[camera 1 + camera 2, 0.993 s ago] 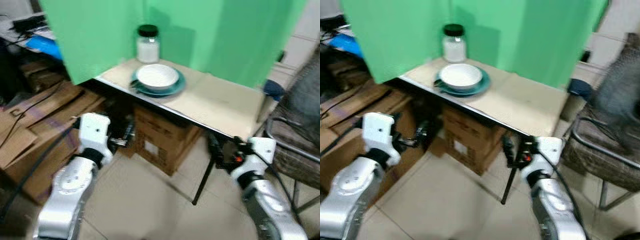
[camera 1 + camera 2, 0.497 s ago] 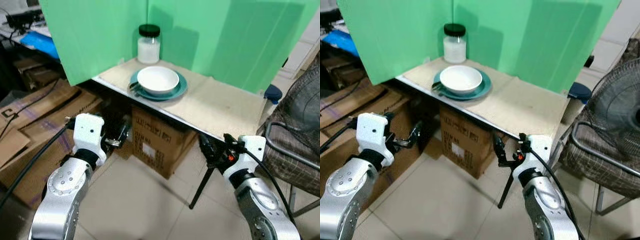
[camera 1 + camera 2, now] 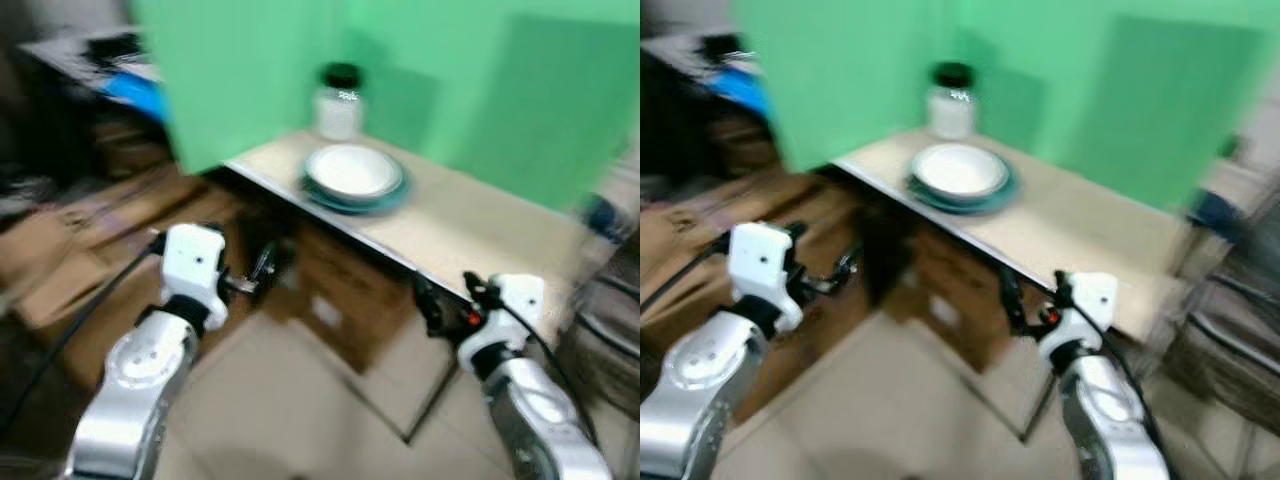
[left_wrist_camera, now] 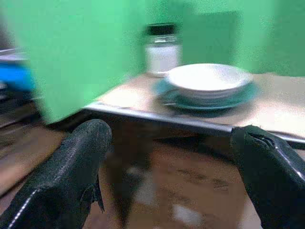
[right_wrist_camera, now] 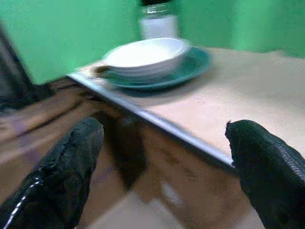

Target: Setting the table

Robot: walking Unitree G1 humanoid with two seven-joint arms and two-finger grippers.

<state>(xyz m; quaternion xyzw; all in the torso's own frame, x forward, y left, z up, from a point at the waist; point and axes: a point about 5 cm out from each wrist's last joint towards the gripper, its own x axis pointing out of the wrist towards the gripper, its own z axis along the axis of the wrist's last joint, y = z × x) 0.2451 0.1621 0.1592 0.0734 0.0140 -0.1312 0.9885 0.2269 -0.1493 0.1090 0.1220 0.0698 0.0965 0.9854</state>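
A white bowl sits in a teal plate on a beige table, with a utensil handle poking out at the plate's edge. Behind them stands a glass jar of white powder with a black lid. The pictures are blurred. My left gripper is open in front of the table's left side, higher than the top. My right gripper is open too, just in front of and above the table's front edge. Both wrist views look at the bowl between spread fingers.
A green screen stands behind and left of the table. Cardboard boxes sit under the table and flattened cardboard lies on the floor to the left. A chair stands at the right. A thin table leg is near my right arm.
The whole picture has shifted right and blurred, so the camera has moved. Both arms keep roughly the same pose, open in front of the table edge.
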